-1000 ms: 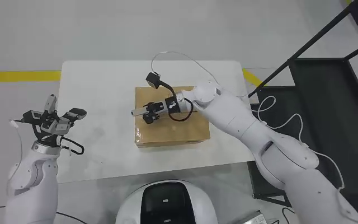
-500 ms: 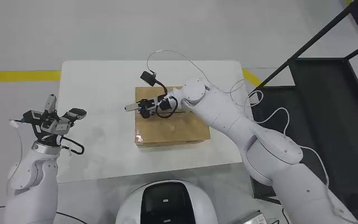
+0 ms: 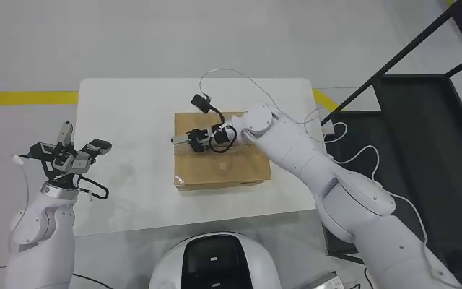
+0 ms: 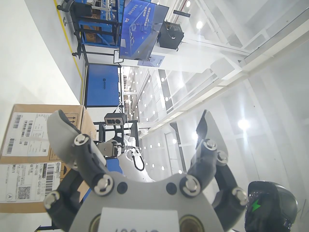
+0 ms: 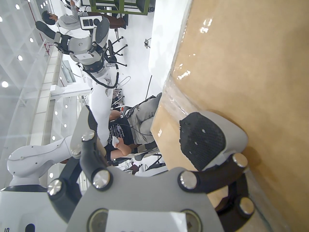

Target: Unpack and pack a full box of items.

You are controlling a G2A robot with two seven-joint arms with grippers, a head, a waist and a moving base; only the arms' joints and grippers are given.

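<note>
- The box [image 3: 231, 170] is plain brown cardboard with its flaps shut. It lies flat near the middle of the white table [image 3: 123, 108], a touch toward 3 o'clock.
- Glossy clear tape [image 5: 173, 102] runs along its top seam.
- White barcode labels [image 4: 24, 131] cover one of its sides.
- The right gripper [image 3: 180, 140] sits over the box's 9 o'clock edge with its fingers spread. One finger is above the cardboard top and the other is raised in the air above the first. The lower one seems to rest on the cardboard, though contact is hard to confirm.
- The left gripper [image 3: 81, 141] hangs at the table's 9 o'clock edge, well apart from the box, with its fingers spread and nothing between them.
</note>
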